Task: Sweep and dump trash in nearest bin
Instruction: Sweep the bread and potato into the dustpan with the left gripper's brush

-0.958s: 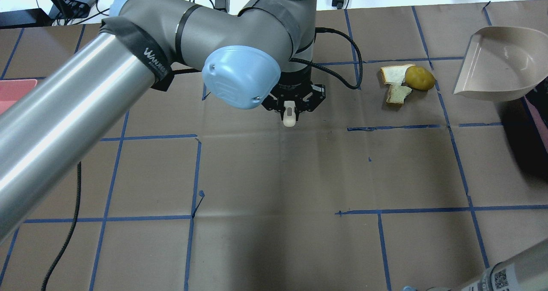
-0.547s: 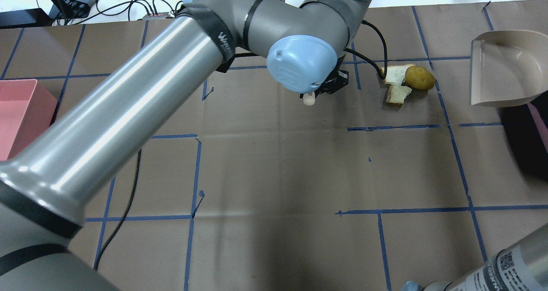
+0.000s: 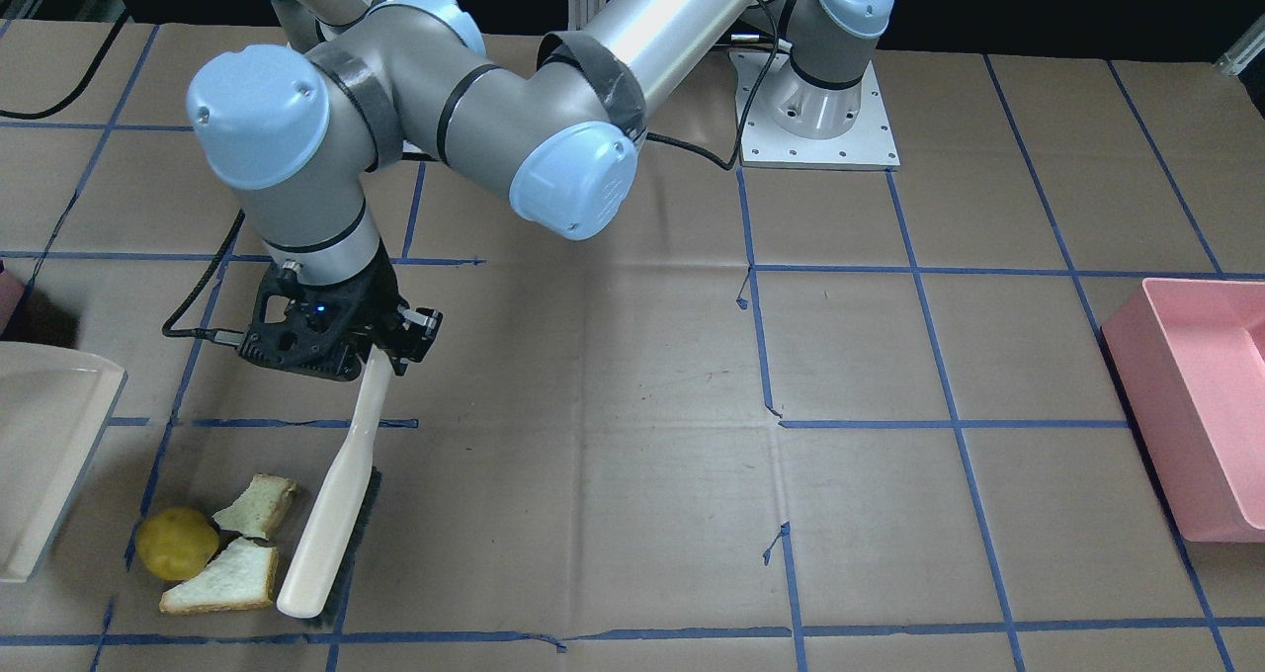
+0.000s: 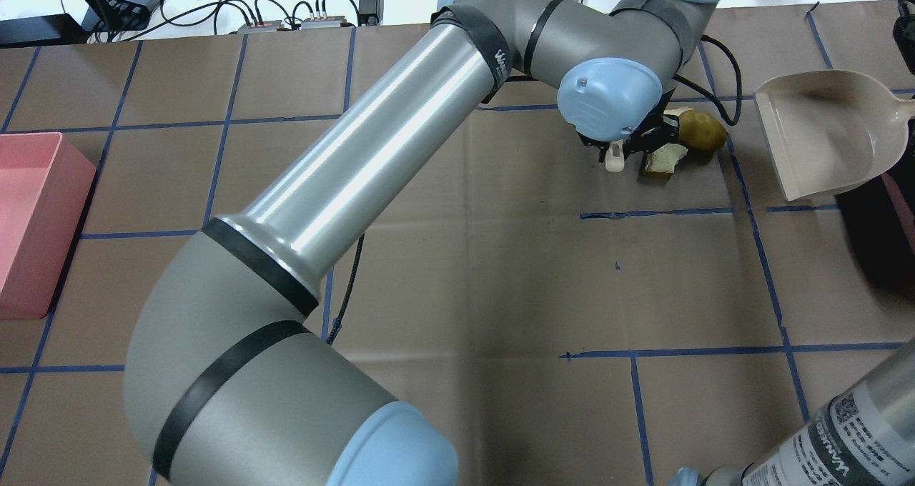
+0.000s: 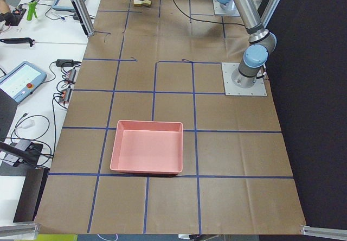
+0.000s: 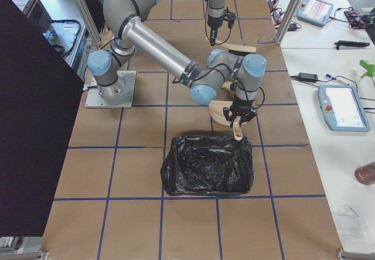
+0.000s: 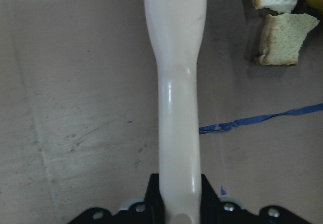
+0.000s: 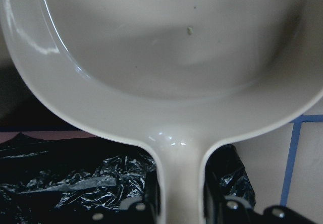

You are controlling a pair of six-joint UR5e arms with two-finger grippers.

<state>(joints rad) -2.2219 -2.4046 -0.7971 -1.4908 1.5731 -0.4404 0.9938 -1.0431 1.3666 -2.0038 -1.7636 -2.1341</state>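
The trash lies at the table's far right: a yellow potato-like lump (image 3: 176, 542) and two torn bread slices (image 3: 229, 578) (image 3: 259, 504). My left gripper (image 3: 380, 356) is shut on the cream handle of a brush (image 3: 331, 514), whose bristles hang above the table near the bread. In the left wrist view the handle (image 7: 176, 108) runs forward past the bread (image 7: 282, 40). My right gripper (image 8: 179, 204) is shut on the handle of the cream dustpan (image 4: 822, 132), which sits to the right of the lump (image 4: 702, 130). Only a pink sliver of the bin (image 4: 906, 211) shows.
A crumpled black bag (image 6: 208, 166) fills the bin under the dustpan's handle. A large pink tub (image 4: 32, 214) stands at the table's left side. Blue tape lines cross the brown table cover. My left arm spans the table's middle in the overhead view.
My left arm has swung right across the table with the brush, from the middle up to the bread. The dustpan has turned and shifted a little.
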